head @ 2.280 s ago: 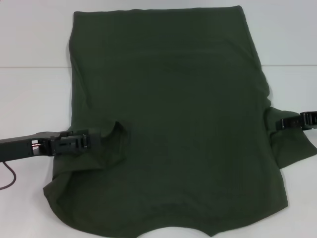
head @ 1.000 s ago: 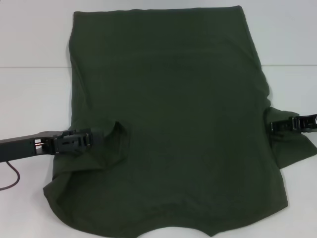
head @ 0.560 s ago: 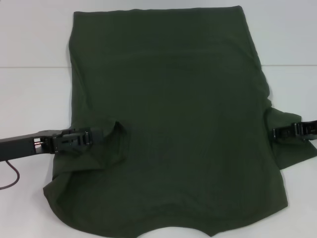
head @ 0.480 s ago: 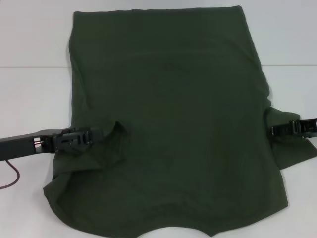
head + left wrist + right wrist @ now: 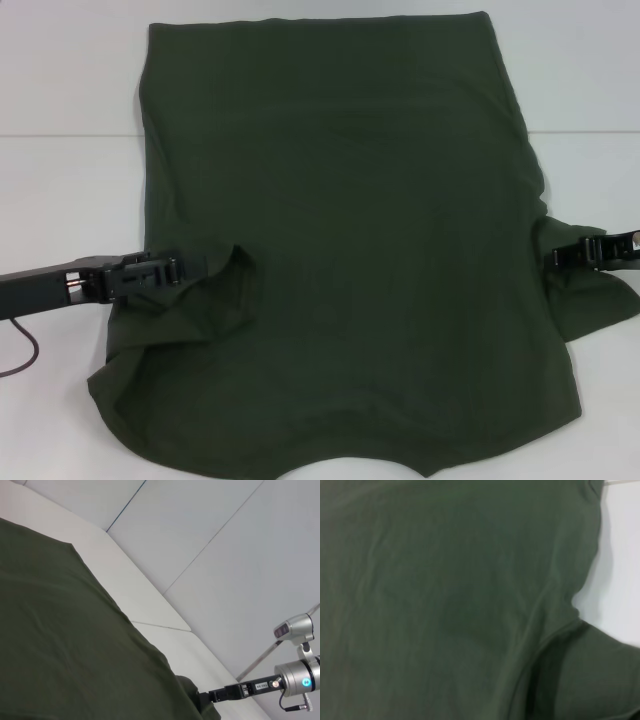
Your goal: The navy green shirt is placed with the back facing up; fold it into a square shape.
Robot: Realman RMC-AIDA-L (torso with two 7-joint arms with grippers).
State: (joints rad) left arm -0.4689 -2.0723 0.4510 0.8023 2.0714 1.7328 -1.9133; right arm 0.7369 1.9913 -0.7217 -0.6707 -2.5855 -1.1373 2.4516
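Two grippers sit at the navy green shirt (image 5: 340,250), flat on the worktop (image 5: 60,90): left gripper (image 5: 195,268) and right gripper (image 5: 565,253) are at the sleeves. Fold both inward evenly.

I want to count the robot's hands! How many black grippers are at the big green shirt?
2. The left black gripper is at the dark olive-green cotton shirt's left sleeve, which is bunched up. The right black gripper is at the right sleeve, near the picture's edge.

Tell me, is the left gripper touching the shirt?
Not touching. In the head view the left gripper hovers over the shirt, its tip near a raised fold of sleeve cloth.
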